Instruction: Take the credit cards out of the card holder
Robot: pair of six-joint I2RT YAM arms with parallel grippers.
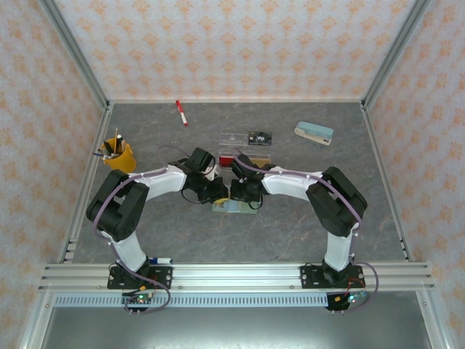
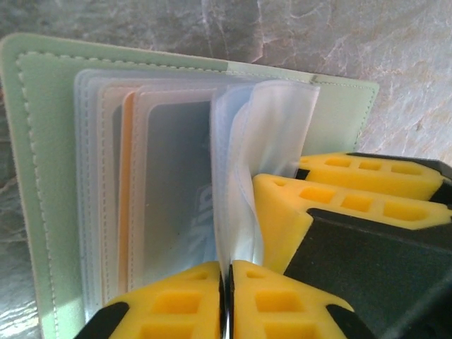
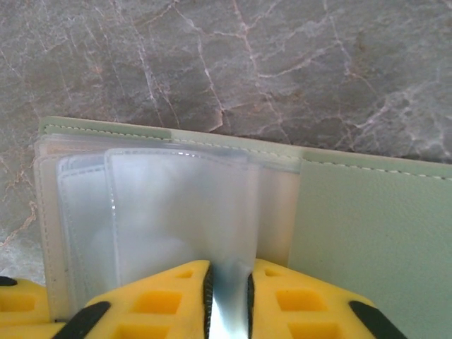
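pale green stitched card holder [image 2: 42, 176] lies open mid-table on grey marbled tabletop [image 3: 212, 56] | left claw [image 2: 227, 282] clamped on a clear plastic sleeve [image 2: 239, 176] | right claw [image 3: 227, 286] opening beside another, prob to spread pockets so cards [image 2: 128, 212] slide out

Grey marbled table [image 1: 290, 225]. Upper centre: red marker [image 1: 180, 113], clear tray [image 1: 245, 138]. Upper right: stapler [image 1: 314, 133]. Left: yellow pen cup [image 1: 120, 156]. Centre: card holder [image 1: 236, 208], lying open.

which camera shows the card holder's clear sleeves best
Left wrist: the open card holder is close, clear sleeves fanned out, an orange edge inside. Right wrist shows fewer sleeves plus plain cover. Top view gives a small, partly covered patch.
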